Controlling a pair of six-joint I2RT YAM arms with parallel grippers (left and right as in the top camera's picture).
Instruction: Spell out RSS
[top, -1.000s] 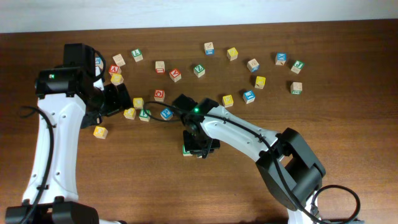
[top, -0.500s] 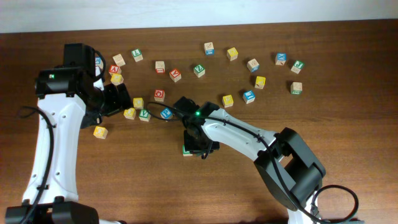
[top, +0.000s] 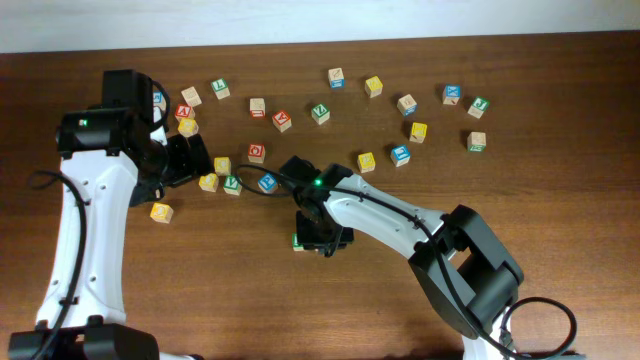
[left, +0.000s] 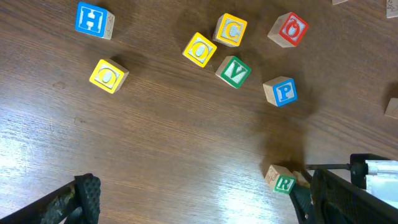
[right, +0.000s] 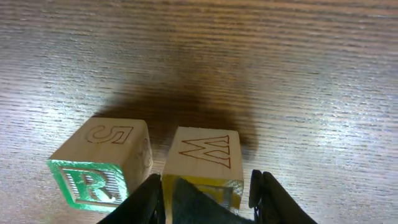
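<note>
Beside the R cube, the yellow cube is hiding its front letter behind the right gripper.

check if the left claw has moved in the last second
No. In the overhead view the left claw sits in the same spot, just left of the yellow cube.

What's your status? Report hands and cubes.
Left hand open, empty. Right hand straddling yellow cube, grip unclear. Cube sits beside R cube. Nothing blocking.
</note>
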